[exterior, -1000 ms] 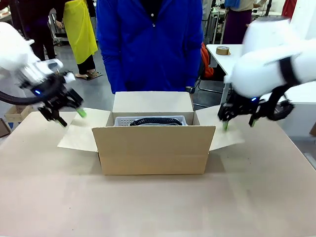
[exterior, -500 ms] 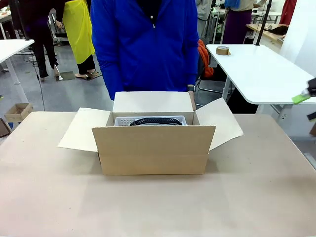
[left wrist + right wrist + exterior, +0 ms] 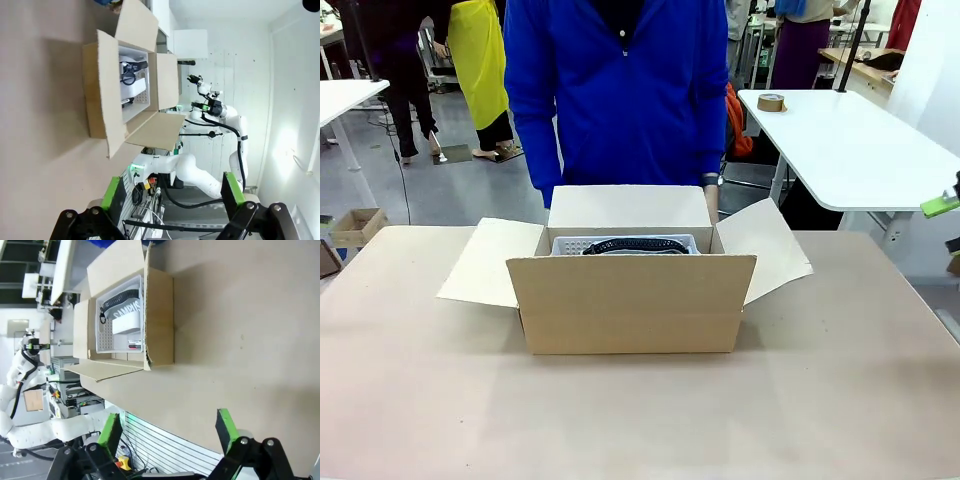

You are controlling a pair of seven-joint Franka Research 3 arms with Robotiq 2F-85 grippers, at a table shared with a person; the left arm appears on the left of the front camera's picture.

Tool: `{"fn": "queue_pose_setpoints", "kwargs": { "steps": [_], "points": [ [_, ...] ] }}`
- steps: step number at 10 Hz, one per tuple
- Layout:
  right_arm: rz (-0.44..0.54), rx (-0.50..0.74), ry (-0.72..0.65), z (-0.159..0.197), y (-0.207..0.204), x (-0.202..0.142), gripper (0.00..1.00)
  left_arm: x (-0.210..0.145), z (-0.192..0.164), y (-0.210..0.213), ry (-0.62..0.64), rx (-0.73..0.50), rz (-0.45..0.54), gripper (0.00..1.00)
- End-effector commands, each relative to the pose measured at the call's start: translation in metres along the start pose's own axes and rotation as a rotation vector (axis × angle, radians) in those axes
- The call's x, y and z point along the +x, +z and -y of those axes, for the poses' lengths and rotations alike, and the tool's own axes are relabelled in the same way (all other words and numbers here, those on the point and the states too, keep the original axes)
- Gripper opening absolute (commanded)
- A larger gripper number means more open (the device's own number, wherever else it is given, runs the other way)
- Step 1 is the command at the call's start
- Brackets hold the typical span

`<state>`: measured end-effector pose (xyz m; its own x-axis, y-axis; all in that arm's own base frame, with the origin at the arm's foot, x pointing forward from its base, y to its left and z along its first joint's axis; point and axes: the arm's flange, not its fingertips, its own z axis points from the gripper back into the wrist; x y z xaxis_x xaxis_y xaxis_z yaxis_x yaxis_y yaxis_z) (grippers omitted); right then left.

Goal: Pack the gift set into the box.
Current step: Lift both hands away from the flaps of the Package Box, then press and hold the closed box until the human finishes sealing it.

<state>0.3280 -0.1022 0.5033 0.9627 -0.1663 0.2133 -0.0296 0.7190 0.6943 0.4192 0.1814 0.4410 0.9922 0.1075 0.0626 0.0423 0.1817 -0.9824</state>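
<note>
Gift set (image 3: 625,244) lies inside box (image 3: 630,300), below its rim; four flaps splayed. Left tool (image 3: 172,191), right tool (image 3: 168,429): both spread wide, empty, high off the surface (image 3: 620,420). Packing looks done; for flaps, push from outer edges.

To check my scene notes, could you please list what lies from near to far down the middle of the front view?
Table → front wall of the box → gift set → back flap → person.

The box's (image 3: 630,300) near wall hides most of the gift set (image 3: 625,244); the front view's edge cuts off the right end effector (image 3: 946,222).
</note>
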Motion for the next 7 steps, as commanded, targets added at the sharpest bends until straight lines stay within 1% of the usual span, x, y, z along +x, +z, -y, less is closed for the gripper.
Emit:
{"fn": "queue_pose_setpoints", "kwargs": {
  "steps": [1,7],
  "points": [
    [0.005,0.008,-0.005,0.0003,0.0071,0.0000,1.00,-0.0088,0.0113,0.0030,-0.027,-0.016,-0.006,1.00],
    [0.005,0.008,-0.005,0.0003,0.0071,0.0000,1.00,-0.0088,0.0113,0.0030,-0.027,-0.016,-0.006,1.00]
  ]
}}
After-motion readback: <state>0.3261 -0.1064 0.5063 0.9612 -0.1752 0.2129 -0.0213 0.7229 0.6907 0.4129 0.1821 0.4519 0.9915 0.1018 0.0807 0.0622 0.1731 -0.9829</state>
